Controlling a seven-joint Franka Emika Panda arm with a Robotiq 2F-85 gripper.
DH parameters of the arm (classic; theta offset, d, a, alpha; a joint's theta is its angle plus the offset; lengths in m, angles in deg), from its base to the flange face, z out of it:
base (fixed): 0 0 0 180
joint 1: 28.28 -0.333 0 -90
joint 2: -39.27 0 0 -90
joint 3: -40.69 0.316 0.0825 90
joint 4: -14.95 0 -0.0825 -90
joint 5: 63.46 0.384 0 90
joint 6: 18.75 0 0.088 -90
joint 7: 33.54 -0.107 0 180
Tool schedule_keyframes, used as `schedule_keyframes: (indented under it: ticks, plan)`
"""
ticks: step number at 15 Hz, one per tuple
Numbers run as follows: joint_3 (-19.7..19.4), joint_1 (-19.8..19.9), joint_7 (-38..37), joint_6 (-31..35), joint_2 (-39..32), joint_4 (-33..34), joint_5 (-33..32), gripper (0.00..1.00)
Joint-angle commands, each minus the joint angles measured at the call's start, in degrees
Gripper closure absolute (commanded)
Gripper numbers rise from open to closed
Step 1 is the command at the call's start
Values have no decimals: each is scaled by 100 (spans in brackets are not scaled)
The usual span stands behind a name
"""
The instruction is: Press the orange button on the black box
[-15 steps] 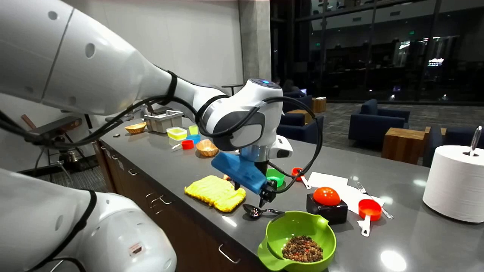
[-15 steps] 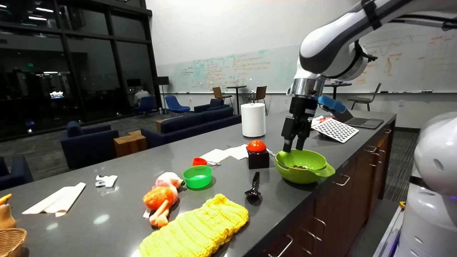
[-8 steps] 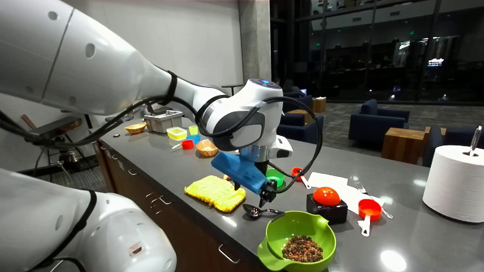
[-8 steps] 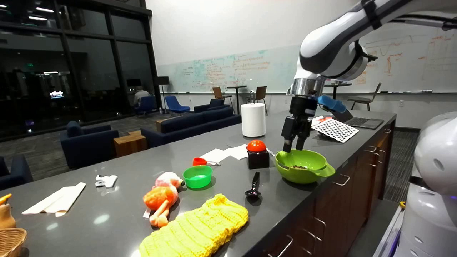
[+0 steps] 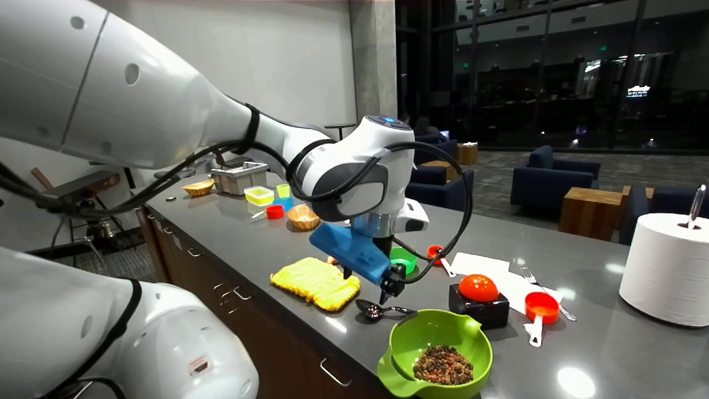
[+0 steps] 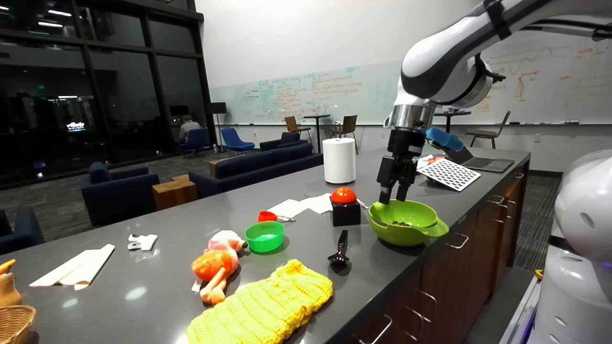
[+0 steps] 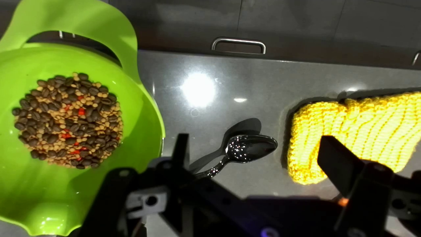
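The orange button (image 5: 479, 287) is a round dome on top of the small black box (image 5: 479, 312), which stands on the dark counter. The button (image 6: 343, 195) and box (image 6: 346, 213) show in both exterior views and are out of the wrist view. My gripper (image 7: 255, 140) is open, with its two fingers wide apart and nothing between them. In the exterior views the gripper (image 5: 365, 287) (image 6: 393, 198) hangs above the counter, pointing down, apart from the box. In the wrist view it hovers over the area of a black spoon (image 7: 251, 148).
A green bowl (image 5: 407, 327) with mixed beans stands beside the box. A yellow knitted cloth (image 7: 361, 131) lies near the spoon. A red measuring cup (image 5: 541, 306), white paper (image 5: 481, 264), a green cup (image 6: 264, 237), a plush toy (image 6: 217, 265) and a paper towel roll (image 5: 664, 271) are around.
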Motion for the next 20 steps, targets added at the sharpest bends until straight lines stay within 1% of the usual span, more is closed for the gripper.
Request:
schedule_keyframes:
  ticks: [1, 5, 7, 9, 11, 12, 13, 16, 20]
  plan:
    - [187, 129, -59, 156, -159, 129, -47, 0]
    - [474, 213, -180, 873, -630, 417, -401, 0]
    - [556, 169, -186, 1260, -919, 530, -521, 0]
    - [639, 131, -194, 1682, -1349, 709, -598, 0]
    - [757, 178, -283, 2007, -1856, 1010, -733, 0]
    - [837, 234, -404, 2103, -2069, 1165, -835, 0]
    - [685, 129, -209, 1921, -1501, 757, -646, 0]
    - [779, 150, -297, 2062, -2019, 1089, -699, 0]
    - [785, 164, -299, 2070, -2100, 1151, -700, 0]
